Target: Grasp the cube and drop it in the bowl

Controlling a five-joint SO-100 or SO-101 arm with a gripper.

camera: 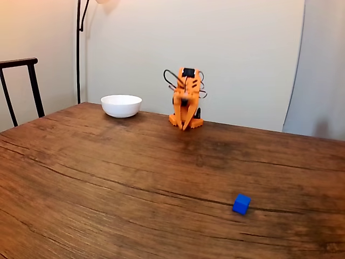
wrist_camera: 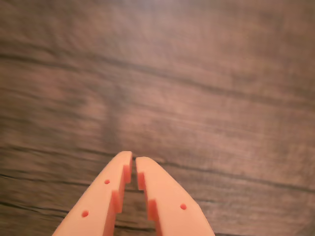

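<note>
A small bright-blue cube lies on the wooden table near the front right in the fixed view. A glossy white bowl stands at the back left of the table. The orange arm sits folded at the far edge, to the right of the bowl, with its gripper pointing down close to the table, far from the cube. In the wrist view the orange gripper has its fingertips almost touching, shut, with nothing between them and only wood grain beneath.
A dark chair back stands at the table's left edge, and a black lamp pole rises behind the bowl. A pale wall runs behind the table. Bare wood stretches between the arm and the cube.
</note>
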